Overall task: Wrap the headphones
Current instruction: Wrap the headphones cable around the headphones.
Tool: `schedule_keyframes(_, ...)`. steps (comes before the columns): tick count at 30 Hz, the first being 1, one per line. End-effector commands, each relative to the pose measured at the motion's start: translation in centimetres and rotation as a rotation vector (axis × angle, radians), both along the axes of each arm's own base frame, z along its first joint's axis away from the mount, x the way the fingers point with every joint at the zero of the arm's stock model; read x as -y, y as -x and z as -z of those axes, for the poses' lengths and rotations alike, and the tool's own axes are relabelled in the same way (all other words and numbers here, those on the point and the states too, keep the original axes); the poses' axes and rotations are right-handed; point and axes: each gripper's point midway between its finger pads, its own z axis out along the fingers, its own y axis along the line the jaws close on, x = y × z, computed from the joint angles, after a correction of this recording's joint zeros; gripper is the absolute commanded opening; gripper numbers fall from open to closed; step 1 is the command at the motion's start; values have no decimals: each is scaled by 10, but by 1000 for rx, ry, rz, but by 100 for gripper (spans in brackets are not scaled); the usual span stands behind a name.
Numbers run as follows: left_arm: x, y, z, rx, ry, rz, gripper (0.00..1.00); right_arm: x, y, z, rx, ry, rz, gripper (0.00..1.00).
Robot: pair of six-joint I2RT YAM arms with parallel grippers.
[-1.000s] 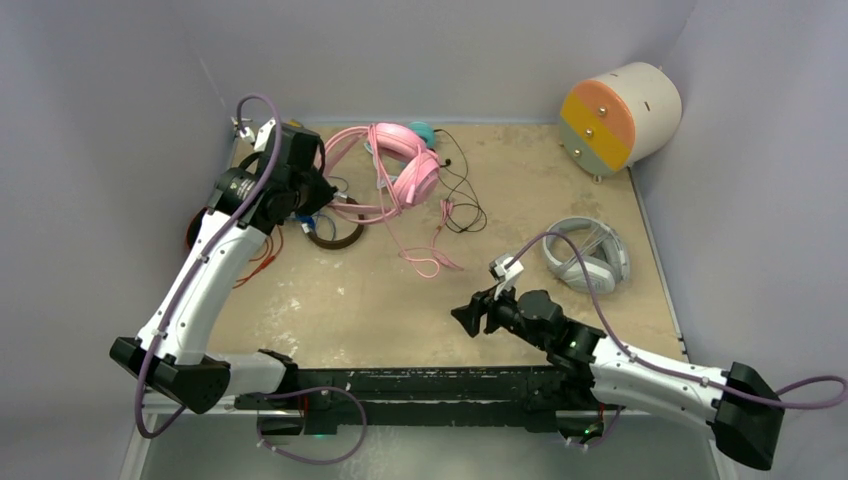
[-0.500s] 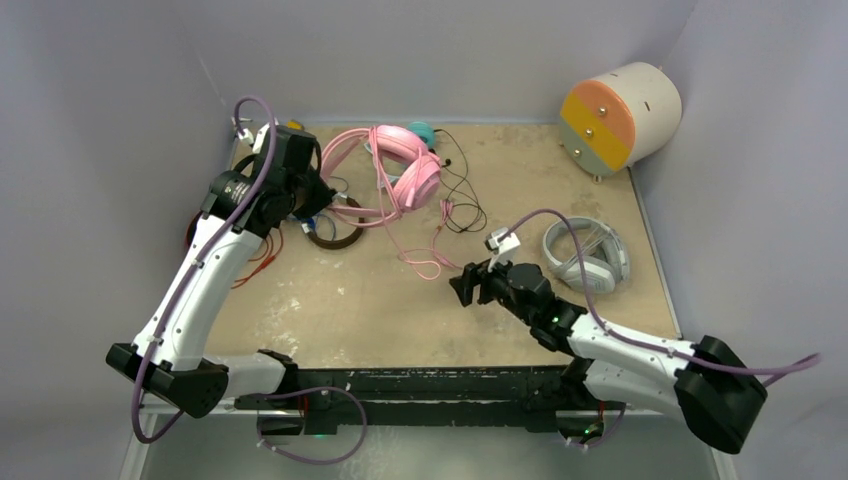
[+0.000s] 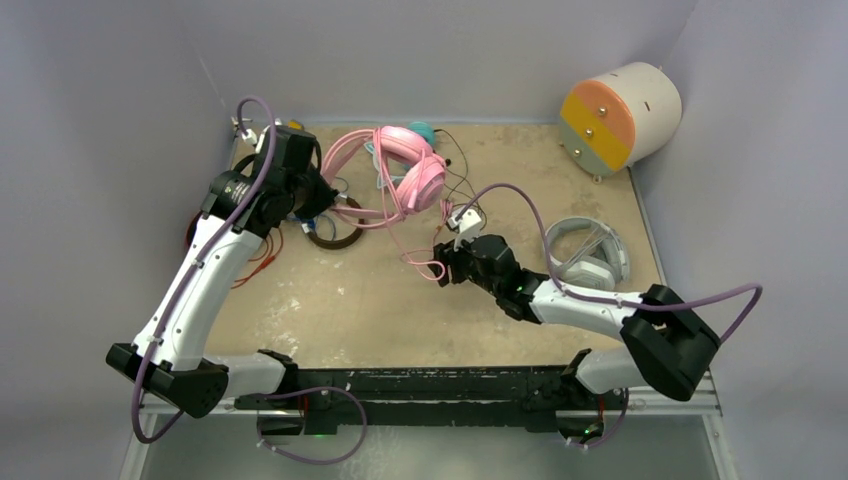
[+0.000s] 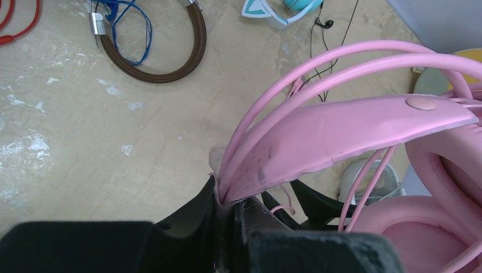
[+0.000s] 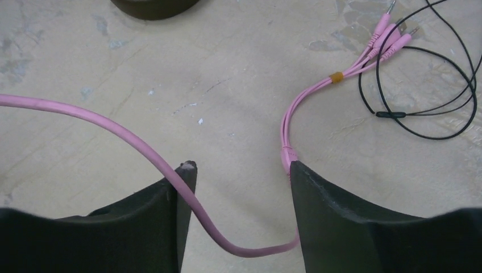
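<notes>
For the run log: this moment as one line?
left gripper: shut on pink headphones band | right gripper: open, pink cable between jaws | wrap: under way

white links [image 3: 205, 285], purple cables [image 3: 255, 105], black left gripper [image 4: 228, 199], black right gripper [image 5: 241, 176]

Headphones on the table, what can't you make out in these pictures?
Left wrist view: pink headphones ear cup cut off by right edge; headband end hidden between left fingers.
Right wrist view: pink cable runs off the left edge.
Top view: brown headphones partly behind left arm.
</notes>
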Motion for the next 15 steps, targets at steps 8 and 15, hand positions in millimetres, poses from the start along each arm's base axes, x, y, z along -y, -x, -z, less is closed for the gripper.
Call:
schedule_keyframes(8, 15, -1, -54, 174, 132, 71, 0, 6, -11, -11, -56, -142, 24, 0)
schedule_keyframes(15, 30, 14, -72, 215, 161, 210, 0, 35, -25, -3, -200, -277, 124, 0)
